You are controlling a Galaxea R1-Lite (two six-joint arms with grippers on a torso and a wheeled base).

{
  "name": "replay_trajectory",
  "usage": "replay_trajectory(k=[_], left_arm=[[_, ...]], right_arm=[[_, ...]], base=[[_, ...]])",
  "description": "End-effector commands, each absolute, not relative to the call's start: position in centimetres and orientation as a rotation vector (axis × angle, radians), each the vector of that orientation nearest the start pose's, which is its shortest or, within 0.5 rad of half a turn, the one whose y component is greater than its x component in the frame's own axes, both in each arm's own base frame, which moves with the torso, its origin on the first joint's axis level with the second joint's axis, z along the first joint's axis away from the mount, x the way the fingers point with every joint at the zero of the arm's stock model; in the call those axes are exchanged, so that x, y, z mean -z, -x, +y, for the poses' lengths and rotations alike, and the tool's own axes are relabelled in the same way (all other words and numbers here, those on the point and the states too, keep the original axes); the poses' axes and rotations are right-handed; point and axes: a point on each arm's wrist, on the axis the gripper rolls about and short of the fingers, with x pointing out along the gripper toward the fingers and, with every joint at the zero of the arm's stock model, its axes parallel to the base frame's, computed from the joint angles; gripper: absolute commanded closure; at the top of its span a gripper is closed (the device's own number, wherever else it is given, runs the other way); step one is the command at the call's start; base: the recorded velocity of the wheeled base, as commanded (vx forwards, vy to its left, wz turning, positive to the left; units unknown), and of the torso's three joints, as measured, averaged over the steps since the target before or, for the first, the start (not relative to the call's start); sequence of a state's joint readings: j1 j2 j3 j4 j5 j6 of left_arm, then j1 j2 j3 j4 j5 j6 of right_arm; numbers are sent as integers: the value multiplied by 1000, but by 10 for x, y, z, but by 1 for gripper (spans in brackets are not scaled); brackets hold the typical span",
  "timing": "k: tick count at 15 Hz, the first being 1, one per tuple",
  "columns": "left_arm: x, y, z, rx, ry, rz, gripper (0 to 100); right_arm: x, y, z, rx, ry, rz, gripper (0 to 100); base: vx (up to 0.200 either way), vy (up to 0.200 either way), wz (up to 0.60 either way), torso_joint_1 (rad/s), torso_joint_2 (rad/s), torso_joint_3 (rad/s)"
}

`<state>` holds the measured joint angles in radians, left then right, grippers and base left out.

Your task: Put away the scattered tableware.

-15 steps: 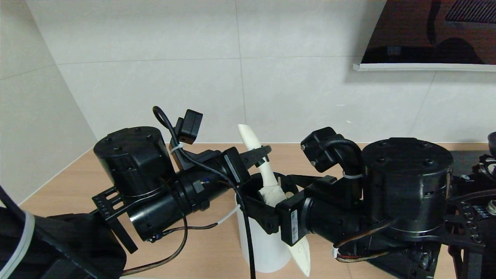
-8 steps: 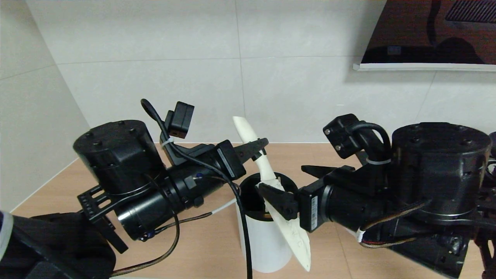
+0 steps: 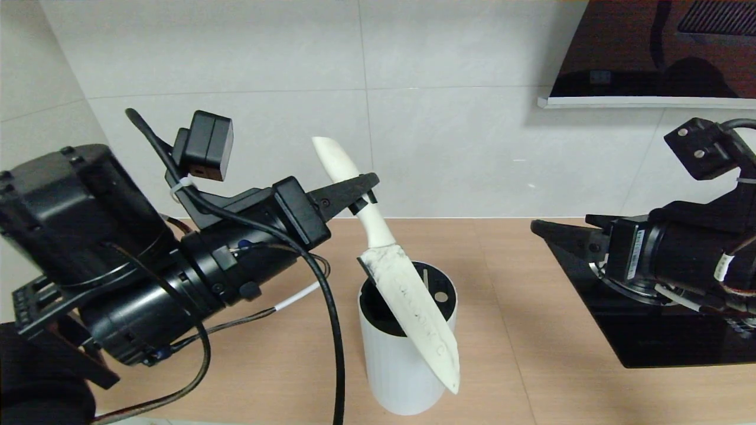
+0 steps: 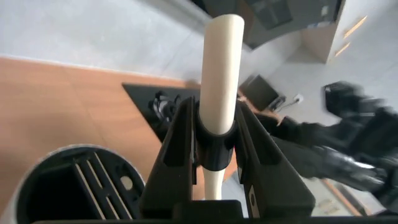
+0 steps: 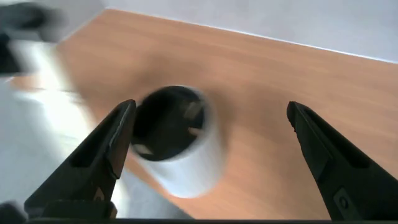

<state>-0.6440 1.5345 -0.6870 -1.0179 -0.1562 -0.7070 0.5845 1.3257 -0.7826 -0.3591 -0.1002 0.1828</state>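
In the head view the left gripper [image 3: 360,195] sits left of centre in the frame, its fingers closed tight on the cream handle of a knife [image 3: 407,307]. The grip falls about midway along the handle, whose butt pokes up toward the upper middle of the frame. From the fingers the knife slants down and to the right. Its white blade crosses the mouth and front wall of the holder [image 3: 401,378], and the tip ends at the lower centre, outside the opening. Whether the blade touches the rim cannot be told. The holder is a white cylinder with a dark, slotted inside, standing upright at the bottom centre on the wooden counter [image 3: 531,354]. In the left wrist view the two fingers of the left gripper [image 4: 214,134] clamp a dark collar around the knife [image 4: 222,62], with the holder [image 4: 37,180] below. The right gripper [image 3: 561,233] is at the right edge of the head frame, above the black cooktop [image 3: 649,336] and well apart from the knife. In its own wrist view the right gripper [image 5: 208,109] has its fingers spread wide with nothing between them, and the holder [image 5: 186,168] stands on the counter beyond. A dark hood [image 3: 649,47] fills the upper right corner against the tiled wall [image 3: 443,118].
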Motion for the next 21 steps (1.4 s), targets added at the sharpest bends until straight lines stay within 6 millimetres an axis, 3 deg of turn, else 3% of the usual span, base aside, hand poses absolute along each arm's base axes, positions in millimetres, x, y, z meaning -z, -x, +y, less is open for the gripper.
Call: replay_trajectory(k=[1,5,9,15,21], left_arm=[[-254,-199,-150,824,701,73,100],[-290,-199,-143,668,678,40,100],[-306,-200,-159,528,497,5,100],[-290,-171,-198,426,181,-24,100],[-269,-196,-227,231,183,-129,100]], right_arm=[[-241,-182,106,-420,-119,229,0],[-227,-186,107,-405,-104,277,0],[-219,-192,110,-398,-92,310,0],[-219,-191,111,-398,-87,312,0],[-211,-195,113,-395,-74,340,0]], base=[[0,0,0,0,0,0],[0,0,0,0,0,0],[0,0,0,0,0,0],[0,0,0,0,0,0],[0,0,0,0,0,0]])
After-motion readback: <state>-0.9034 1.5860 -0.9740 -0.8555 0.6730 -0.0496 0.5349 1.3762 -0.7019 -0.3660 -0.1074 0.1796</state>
